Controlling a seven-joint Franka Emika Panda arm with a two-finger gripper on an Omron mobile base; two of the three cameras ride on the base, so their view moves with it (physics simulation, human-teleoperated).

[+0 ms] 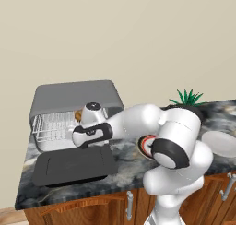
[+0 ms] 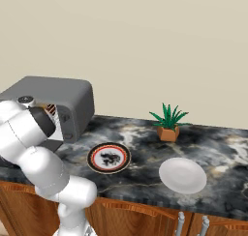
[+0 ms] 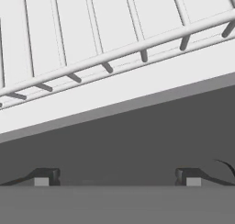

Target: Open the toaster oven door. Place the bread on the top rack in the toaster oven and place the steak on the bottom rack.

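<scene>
So the toaster oven (image 1: 73,95) sits at the left end of the marble counter (image 1: 124,150), and the toaster oven door (image 1: 73,166) is already folded all the way down, lying flat on the counter in front of the opening. Inside, the wire shelves show at the left of the cavity, and there's a little golden-brown bit, the bread (image 1: 78,115), on the upper shelf right next to the robot's wrist.

The arm reaches in from the right with its hand at the oven mouth, just above the dropped door. In the hand view the gripper (image 3: 117,176) has its two dark fingertips spread wide apart with nothing between them, pointed at the dark door panel and a rack (image 3: 114,53) above it. Can't tell which of the two racks that is.

Further right on the counter: a black-rimmed plate (image 2: 108,157) with a dark design printed on it, a plain white plate (image 2: 182,175) and a small potted plant (image 2: 168,120).
</scene>
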